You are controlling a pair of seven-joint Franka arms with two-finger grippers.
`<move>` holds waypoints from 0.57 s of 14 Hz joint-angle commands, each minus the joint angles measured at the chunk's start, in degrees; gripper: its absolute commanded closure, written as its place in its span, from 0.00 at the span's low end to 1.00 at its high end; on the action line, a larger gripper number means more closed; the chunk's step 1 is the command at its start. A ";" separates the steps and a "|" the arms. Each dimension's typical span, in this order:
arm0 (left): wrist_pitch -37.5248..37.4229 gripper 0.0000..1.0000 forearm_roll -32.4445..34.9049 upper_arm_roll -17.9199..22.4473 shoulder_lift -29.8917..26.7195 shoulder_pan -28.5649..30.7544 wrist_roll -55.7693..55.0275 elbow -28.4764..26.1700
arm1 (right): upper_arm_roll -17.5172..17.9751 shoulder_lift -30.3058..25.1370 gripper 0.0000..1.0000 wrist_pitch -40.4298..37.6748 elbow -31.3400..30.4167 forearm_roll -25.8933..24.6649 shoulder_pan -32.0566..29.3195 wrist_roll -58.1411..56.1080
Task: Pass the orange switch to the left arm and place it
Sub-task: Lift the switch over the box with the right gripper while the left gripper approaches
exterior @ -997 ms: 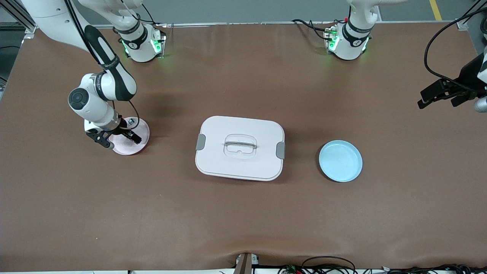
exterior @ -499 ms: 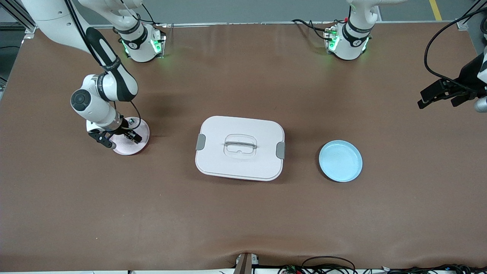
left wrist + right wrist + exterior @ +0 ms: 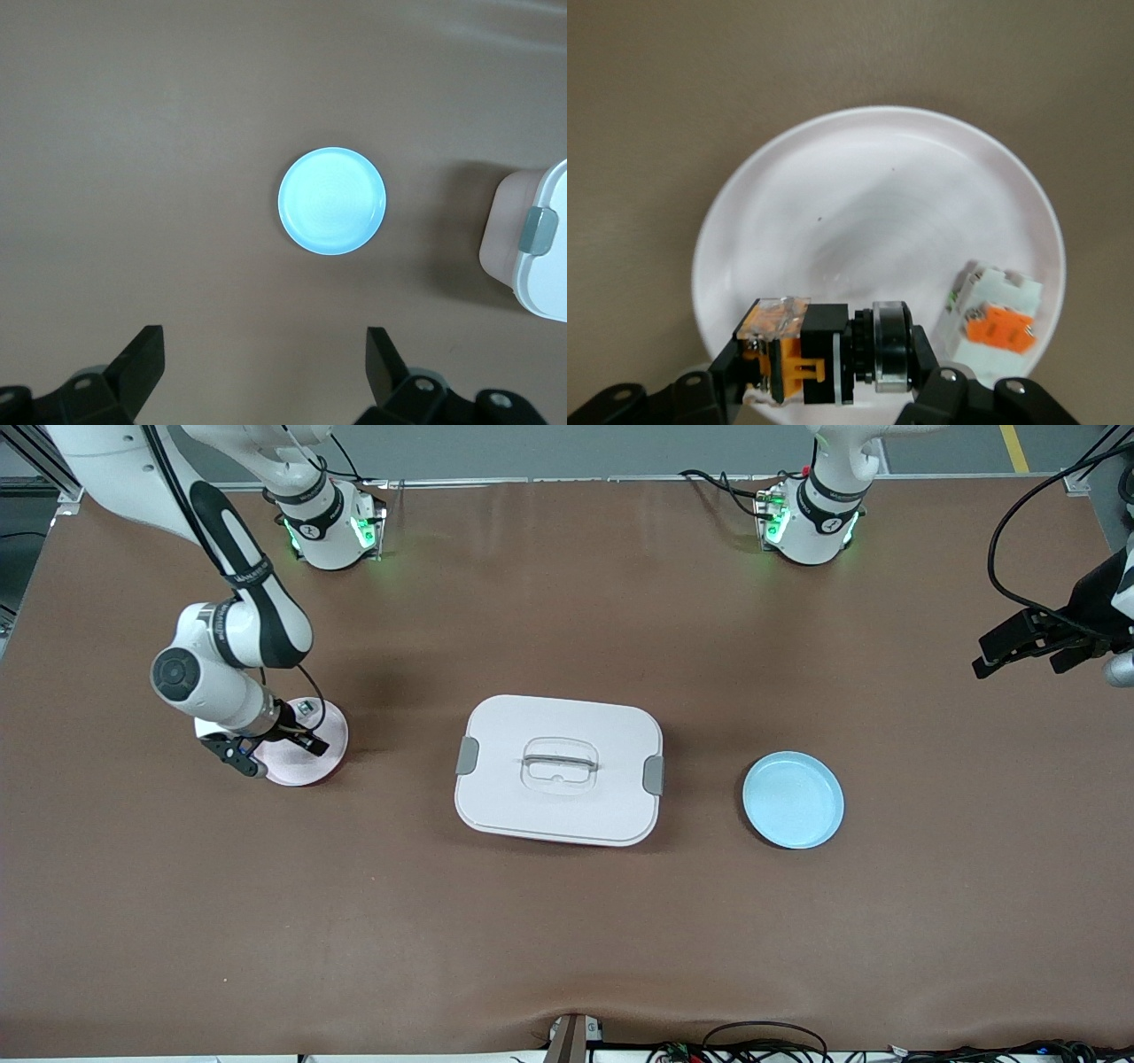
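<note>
The orange switch, black with an orange body and a clear end, sits crosswise between the fingers of my right gripper, which is shut on it just over the pink plate. In the front view the right gripper is low over that plate at the right arm's end, and the switch is hidden by the hand. The white box stands mid-table. My left gripper waits open and empty in the air at the left arm's end; its wrist view shows its gripper above bare table.
A pale white-grey piece with an orange patch lies on the pink plate beside the switch. A blue plate lies between the box and the left arm's end; it also shows in the left wrist view, with a corner of the box.
The right arm's wrist has swung slightly toward its end of the table; its gripper stays over the pink plate. The left arm has not moved.
</note>
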 commanded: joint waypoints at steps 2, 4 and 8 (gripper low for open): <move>-2.61 0.00 -7.34 0.46 0.17 4.48 -0.54 0.59 | 1.35 -2.44 1.00 -19.53 13.16 2.73 1.71 10.50; -5.96 0.00 -13.93 0.46 -0.53 8.35 -0.19 0.23 | 1.62 -2.61 1.00 -24.83 17.66 10.88 2.60 13.52; -6.15 0.00 -24.13 0.20 -5.97 10.12 -0.45 -8.62 | 1.62 -3.23 1.00 -29.41 24.60 21.02 6.19 24.39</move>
